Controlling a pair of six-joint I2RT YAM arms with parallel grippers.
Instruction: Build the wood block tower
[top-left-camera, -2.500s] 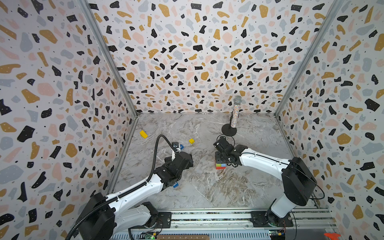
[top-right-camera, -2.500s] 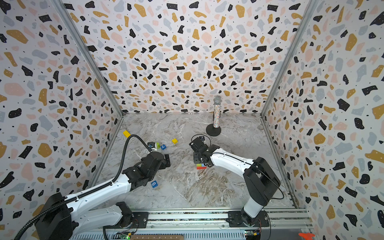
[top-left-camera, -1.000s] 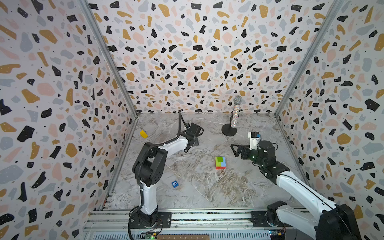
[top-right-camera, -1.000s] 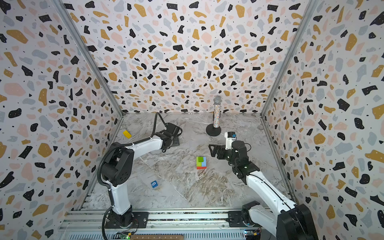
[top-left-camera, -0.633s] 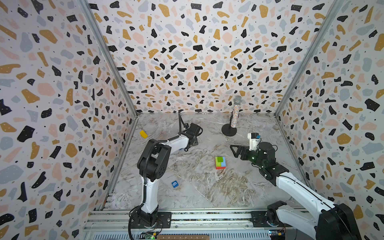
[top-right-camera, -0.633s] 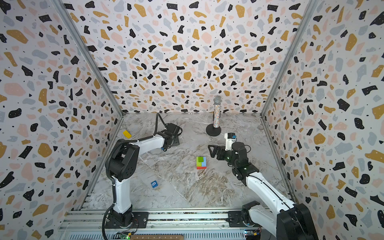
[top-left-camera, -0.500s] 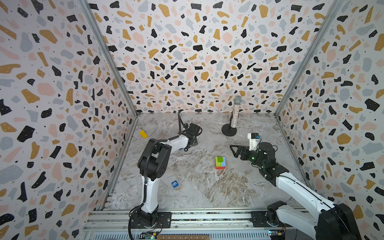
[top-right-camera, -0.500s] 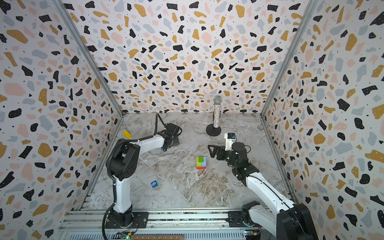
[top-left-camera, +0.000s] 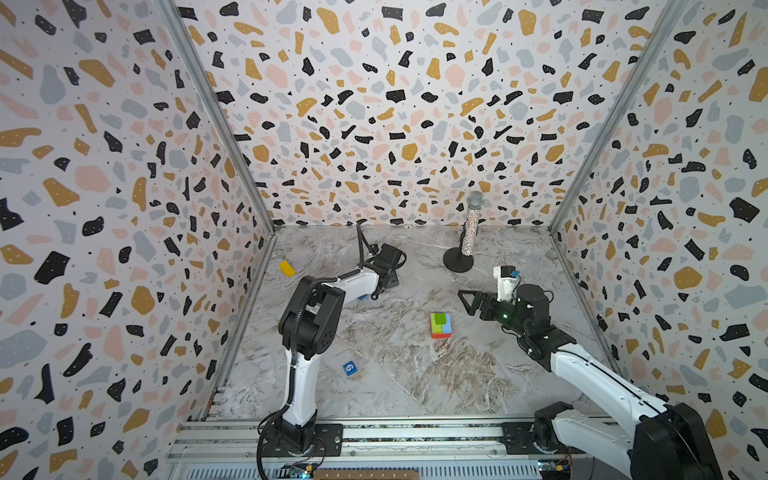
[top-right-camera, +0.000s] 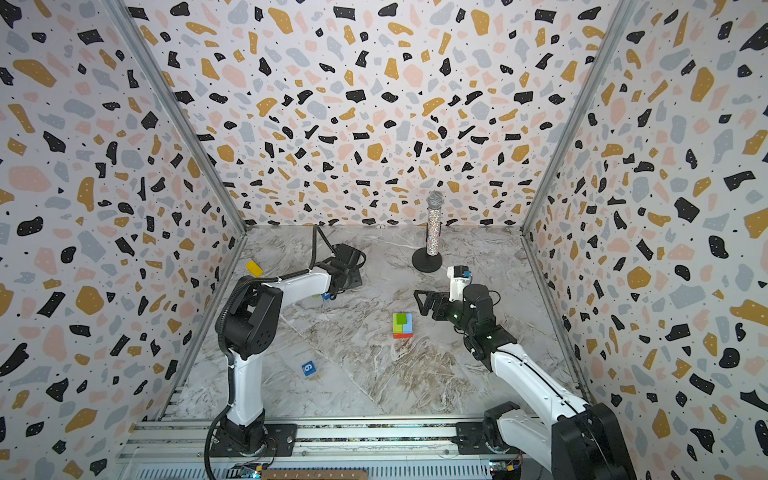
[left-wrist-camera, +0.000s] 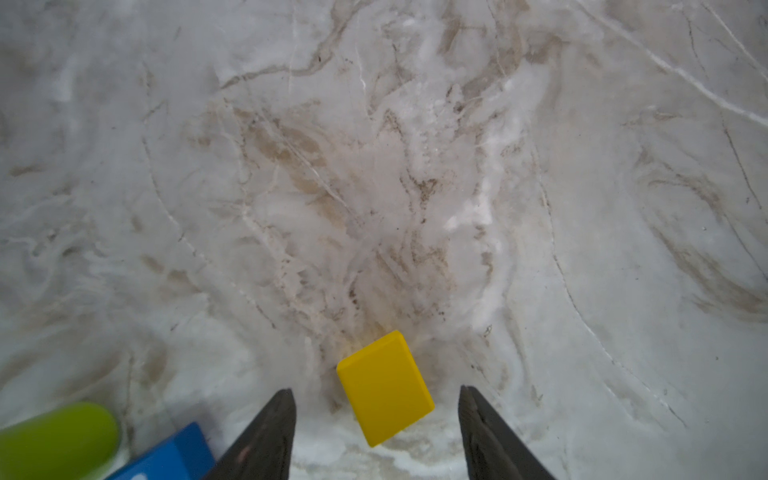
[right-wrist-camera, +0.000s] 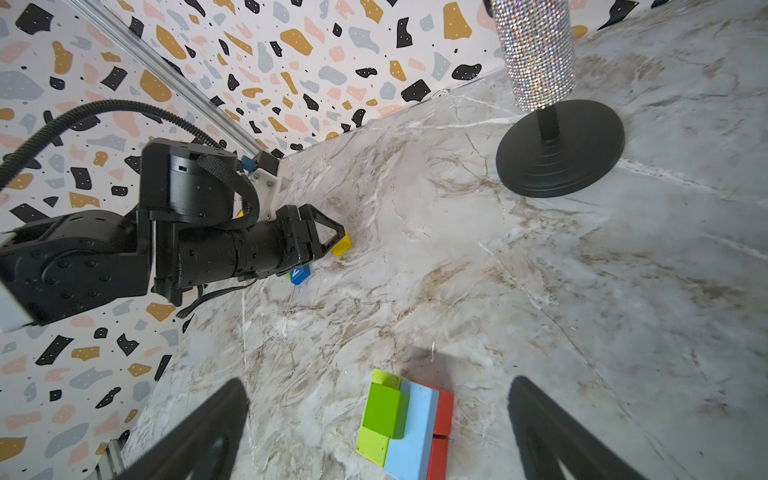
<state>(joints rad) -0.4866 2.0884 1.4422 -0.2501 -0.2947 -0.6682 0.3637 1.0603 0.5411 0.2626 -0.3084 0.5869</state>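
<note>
The tower (top-left-camera: 440, 325) (top-right-camera: 402, 325) is a low stack at the floor's middle, with red bricks lowest, a light blue brick over them and lime green blocks on top (right-wrist-camera: 405, 419). My right gripper (top-left-camera: 471, 298) (right-wrist-camera: 378, 384) hangs open just right of it, holding nothing. My left gripper (left-wrist-camera: 374, 390) (right-wrist-camera: 338, 237) is towards the back, a little left of the middle. Its jaws stand apart on either side of a small yellow block (left-wrist-camera: 384, 386), without touching it. Beside it lie a green cylinder (left-wrist-camera: 54, 440) and a blue numbered block (right-wrist-camera: 300, 274).
A glittery microphone (top-left-camera: 471, 232) on a round black base stands at the back. Another yellow block (top-left-camera: 286, 268) lies by the left wall. A blue numbered cube (top-left-camera: 350, 368) sits near the front. Patterned walls close in three sides.
Over the last second the left arm's elbow has swung slightly to the right while its gripper stayed by the blocks towards the back, a little left of the middle. The right arm has hardly moved.
</note>
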